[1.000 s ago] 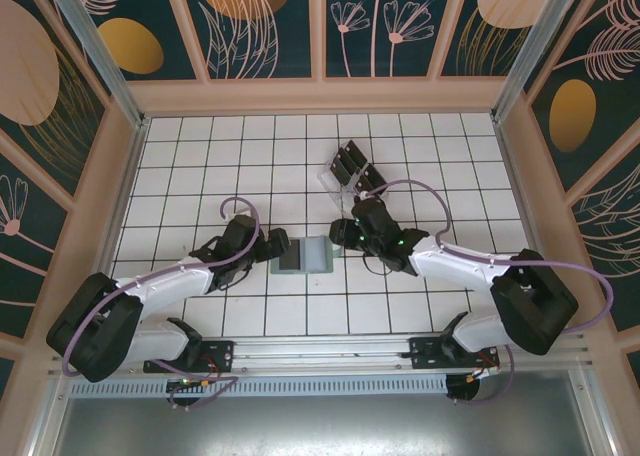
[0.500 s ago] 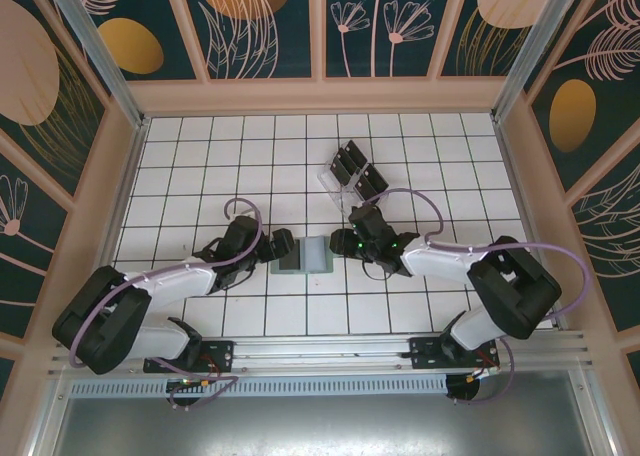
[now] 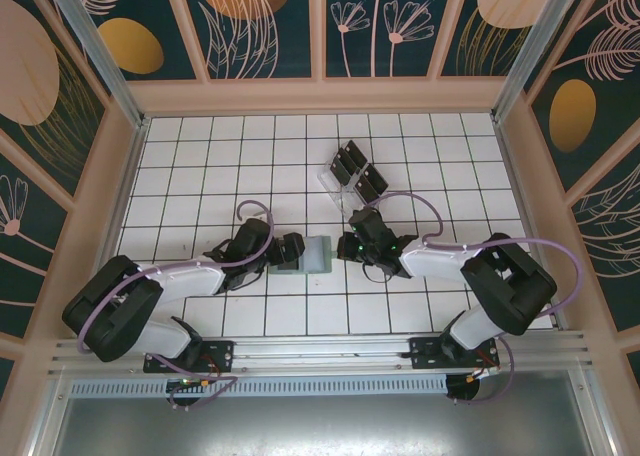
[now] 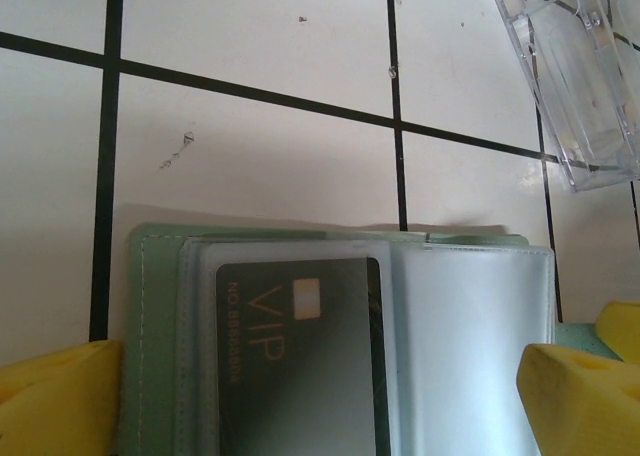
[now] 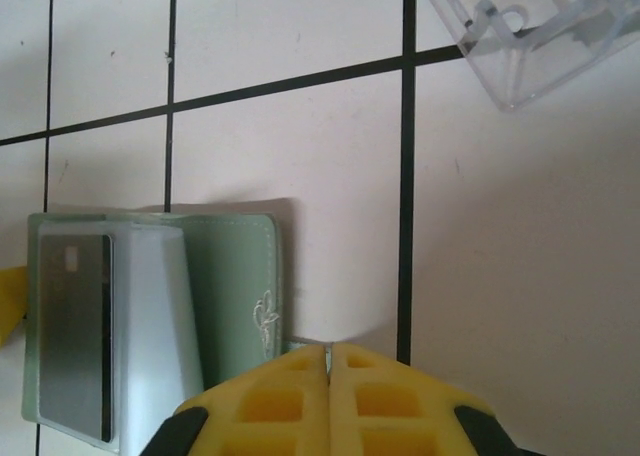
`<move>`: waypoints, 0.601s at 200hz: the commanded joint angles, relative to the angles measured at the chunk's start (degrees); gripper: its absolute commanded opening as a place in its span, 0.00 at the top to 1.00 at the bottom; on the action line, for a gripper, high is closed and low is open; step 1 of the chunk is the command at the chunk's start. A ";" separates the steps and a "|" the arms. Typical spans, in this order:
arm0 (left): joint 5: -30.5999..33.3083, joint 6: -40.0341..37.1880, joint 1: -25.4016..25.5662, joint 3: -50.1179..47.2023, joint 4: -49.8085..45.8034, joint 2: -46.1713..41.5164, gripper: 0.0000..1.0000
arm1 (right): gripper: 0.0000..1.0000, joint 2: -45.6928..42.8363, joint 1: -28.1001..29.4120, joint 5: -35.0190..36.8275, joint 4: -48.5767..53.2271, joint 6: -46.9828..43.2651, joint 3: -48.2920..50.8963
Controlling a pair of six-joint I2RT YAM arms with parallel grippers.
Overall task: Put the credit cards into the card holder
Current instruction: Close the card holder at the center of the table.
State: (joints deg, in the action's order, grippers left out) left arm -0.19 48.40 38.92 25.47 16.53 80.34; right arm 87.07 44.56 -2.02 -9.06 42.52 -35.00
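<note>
Card holder (image 4: 155, 306) lay open and flat on the tiled surface (image 3: 200, 146), between the two arms near the middle of the working area. One black card (image 4: 300, 356), marked VIP, sat inside the left clear sleeve (image 4: 200, 276). The right clear sleeve (image 4: 470, 356) beside it appeared empty.

Change noted: over the last second the left end effector (image 4: 315, 406) had advanced from just beside the holder's left edge to a position over it. Its yellow fingers were spread wide, one at each side of the holder, gripping nothing. The right end effector (image 5: 328, 391) had drawn in toward the holder's right edge. Its fingers were pressed together with nothing visible between them, the tips just beside the green cover. The holder itself had barely shifted.

Judgement: one card was stowed. Both arms were occupied at the holder, apparently steadying it or seating that card rather than fetching another.

The clear plastic rack (image 3: 352, 173) stood on the far side of the holder, apart from it. In the overhead view it held several dark cards (image 3: 347, 162) upright in its slots, but an exact count could not be made. These were yet to be transferred, so the task was judged to be at an early stage.
</note>
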 commanded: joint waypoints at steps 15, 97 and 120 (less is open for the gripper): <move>-0.94 1.41 0.93 1.51 1.98 0.70 0.02 | 1.00 1.13 -0.44 -0.78 -2.32 0.06 1.16; -1.21 5.01 3.28 2.01 3.56 -7.57 0.02 | 1.00 2.47 -0.79 -1.84 -3.84 0.38 1.51; -2.28 6.85 5.10 2.70 7.11 -7.59 0.02 | 1.00 2.49 -0.87 -1.85 -3.93 0.50 1.35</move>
State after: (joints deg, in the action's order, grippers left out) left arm -0.62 52.25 42.26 26.17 18.20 73.34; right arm 88.55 43.97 -3.11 -11.53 42.50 -34.70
